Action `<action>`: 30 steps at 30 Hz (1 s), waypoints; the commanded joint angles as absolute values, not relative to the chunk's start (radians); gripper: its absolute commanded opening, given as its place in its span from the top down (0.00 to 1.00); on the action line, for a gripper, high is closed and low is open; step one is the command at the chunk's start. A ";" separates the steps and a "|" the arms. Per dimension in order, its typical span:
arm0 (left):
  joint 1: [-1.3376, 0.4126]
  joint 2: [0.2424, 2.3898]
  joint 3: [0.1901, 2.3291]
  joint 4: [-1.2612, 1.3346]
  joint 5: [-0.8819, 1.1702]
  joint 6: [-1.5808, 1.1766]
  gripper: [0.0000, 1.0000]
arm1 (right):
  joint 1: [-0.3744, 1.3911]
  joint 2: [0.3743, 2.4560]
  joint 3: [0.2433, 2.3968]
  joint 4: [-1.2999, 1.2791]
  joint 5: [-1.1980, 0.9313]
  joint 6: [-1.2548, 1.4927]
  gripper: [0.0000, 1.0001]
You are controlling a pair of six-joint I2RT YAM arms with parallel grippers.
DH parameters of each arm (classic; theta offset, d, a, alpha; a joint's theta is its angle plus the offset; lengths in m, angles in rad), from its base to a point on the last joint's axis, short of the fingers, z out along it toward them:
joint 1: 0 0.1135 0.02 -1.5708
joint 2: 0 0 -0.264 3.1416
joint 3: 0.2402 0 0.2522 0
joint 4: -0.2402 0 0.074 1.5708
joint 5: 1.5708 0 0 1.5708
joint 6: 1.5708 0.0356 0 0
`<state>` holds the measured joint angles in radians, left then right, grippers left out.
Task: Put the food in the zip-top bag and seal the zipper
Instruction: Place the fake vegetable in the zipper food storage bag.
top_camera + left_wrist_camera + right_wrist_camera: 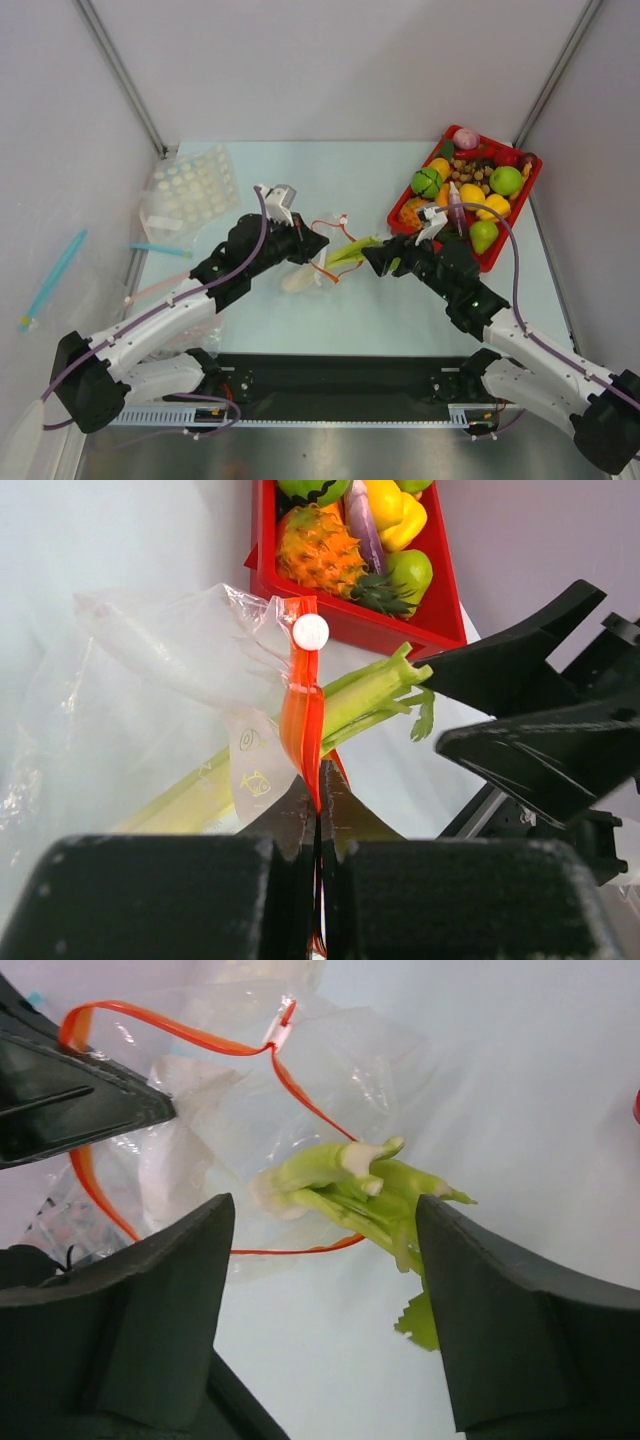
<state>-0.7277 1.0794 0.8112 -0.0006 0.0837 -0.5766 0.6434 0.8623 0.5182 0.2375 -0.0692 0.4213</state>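
The clear zip-top bag (303,277) lies at the table's middle, its mouth facing right. My left gripper (320,795) is shut on the red-orange zipper (302,715) just below its white slider (310,632), holding that edge up. The celery (350,1185) lies with its white stalk inside the bag and its green leaves sticking out of the mouth. My right gripper (325,1205) stands open at the leaf ends, which lie close to one finger (500,1300). A green pear (484,236) rests in the red tray (533,178).
The red tray at the back right holds several other toy fruits and vegetables, among them a pineapple (320,548). More clear bags (190,195) lie at the back left, one with a blue strip (160,249). Grey walls close in both sides.
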 commanded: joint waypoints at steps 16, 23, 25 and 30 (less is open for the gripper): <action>-0.723 1.046 0.798 0.057 -0.118 -0.630 1.00 | 0.710 0.879 0.577 0.218 0.064 0.574 0.26; -0.727 1.032 0.790 0.054 -0.158 -0.644 1.00 | 0.719 0.893 0.597 0.186 0.104 0.589 0.22; -0.727 1.025 0.787 0.051 -0.178 -0.646 1.00 | 0.719 0.835 0.571 0.183 0.184 0.589 0.18; -0.727 1.011 0.776 0.057 -0.193 -0.650 1.00 | 0.719 0.756 0.545 0.181 0.259 0.595 0.25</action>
